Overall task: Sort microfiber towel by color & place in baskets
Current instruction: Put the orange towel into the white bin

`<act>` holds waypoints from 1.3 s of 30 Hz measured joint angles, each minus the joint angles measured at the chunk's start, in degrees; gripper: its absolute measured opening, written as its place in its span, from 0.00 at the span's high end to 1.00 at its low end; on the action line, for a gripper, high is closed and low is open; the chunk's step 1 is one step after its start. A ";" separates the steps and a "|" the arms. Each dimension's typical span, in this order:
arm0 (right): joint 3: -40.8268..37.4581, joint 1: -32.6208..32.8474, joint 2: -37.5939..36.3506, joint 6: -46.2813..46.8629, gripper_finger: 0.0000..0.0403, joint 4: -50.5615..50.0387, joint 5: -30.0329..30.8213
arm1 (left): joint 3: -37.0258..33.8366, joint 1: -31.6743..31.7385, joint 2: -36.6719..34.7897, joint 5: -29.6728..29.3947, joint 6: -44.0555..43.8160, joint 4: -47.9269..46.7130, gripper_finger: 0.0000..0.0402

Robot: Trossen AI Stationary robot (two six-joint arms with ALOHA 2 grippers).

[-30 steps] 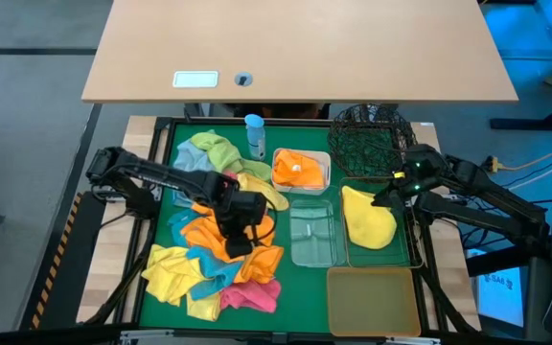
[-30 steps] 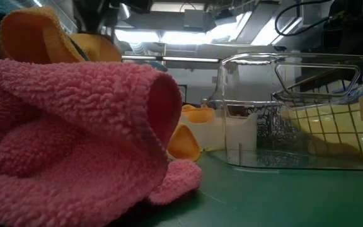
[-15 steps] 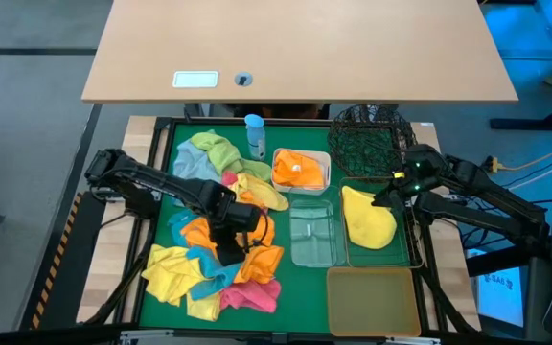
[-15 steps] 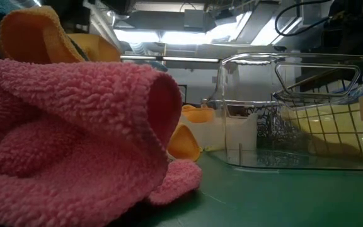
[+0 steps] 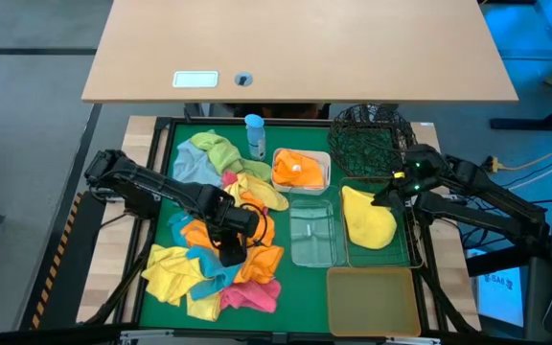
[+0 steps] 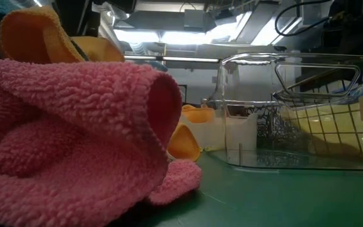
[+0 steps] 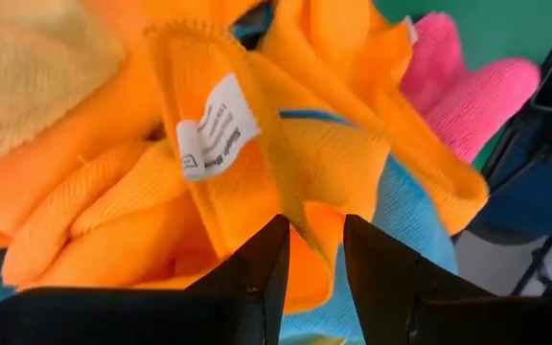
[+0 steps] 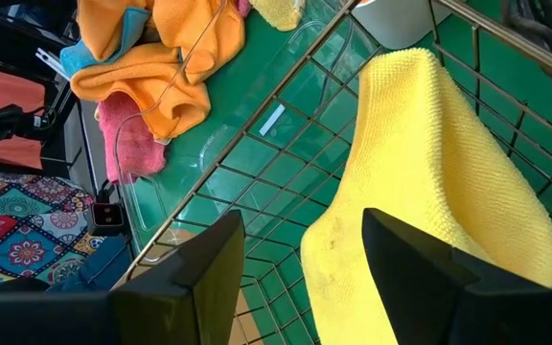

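Observation:
A pile of microfiber towels (image 5: 214, 264) in orange, yellow, teal and pink lies on the green mat at the near left. Light green and grey-blue ones (image 5: 204, 153) lie farther back. My left gripper (image 5: 230, 251) is down in the pile, part open around an orange towel's edge. My right gripper (image 5: 383, 196) is open over the rectangular wire basket (image 5: 412, 240), above the yellow towel (image 5: 367, 218) that lies in it. One orange towel (image 5: 297, 169) lies in the white tub (image 5: 326, 165). The pink towel (image 6: 68, 139) fills the low view's left. My left gripper has a raised fold of the orange towel (image 7: 307, 213) between its two open fingers, which come from above, pointing down into the pile. The towel's tagged edge (image 7: 214, 125) stands beyond the fingers. The rest of it lies slack on the pile.
A black round wire-mesh basket (image 5: 367, 139) stands at the far right, a clear tub (image 5: 314, 235) in the middle, an amber tub (image 5: 372, 299) at the near right. A small blue-capped bottle (image 5: 254, 134) stands at the far edge. A wooden table (image 5: 295, 48) lies beyond.
My left gripper has gone down a little, over the orange towels in the pile. My right gripper has kept still.

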 joint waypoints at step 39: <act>0.00 0.00 0.00 -0.18 0.48 13.09 3.34 | 11.91 5.64 -0.02 -11.85 16.36 9.74 1.00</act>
